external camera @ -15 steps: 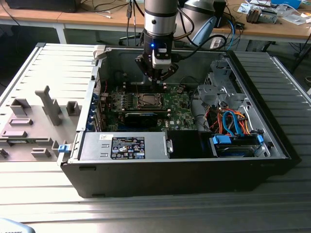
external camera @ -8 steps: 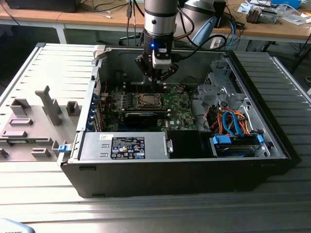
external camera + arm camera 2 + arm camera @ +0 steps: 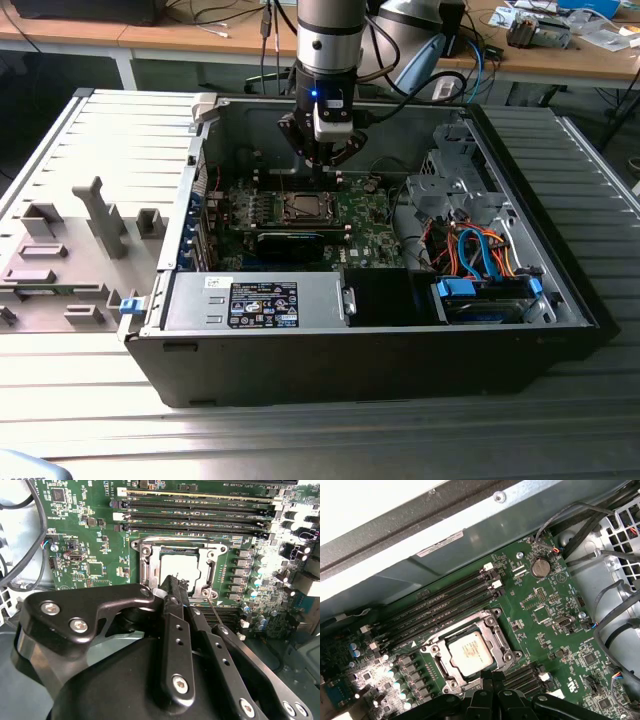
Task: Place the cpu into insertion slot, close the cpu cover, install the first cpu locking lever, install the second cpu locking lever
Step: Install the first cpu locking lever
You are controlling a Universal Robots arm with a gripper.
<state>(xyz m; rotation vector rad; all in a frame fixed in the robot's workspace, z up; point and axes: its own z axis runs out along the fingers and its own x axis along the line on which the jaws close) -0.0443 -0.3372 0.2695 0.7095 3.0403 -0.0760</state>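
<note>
Hovering over the socket's near edge, the pincer (image 3: pixel 172 582), fingers pressed together and empty, points at the cover (image 3: pixel 470 652) framing the seated cpu (image 3: pixel 469 651).

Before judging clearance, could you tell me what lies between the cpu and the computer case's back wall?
In the first wrist view, four parallel memory slots on the green board lie between the cpu and the case wall.

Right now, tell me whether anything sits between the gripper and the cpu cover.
Nothing visible does. The gripper hangs right at the edge of the cpu cover, which lies flat over the cpu in the insertion slot; only open air separates them.
</note>
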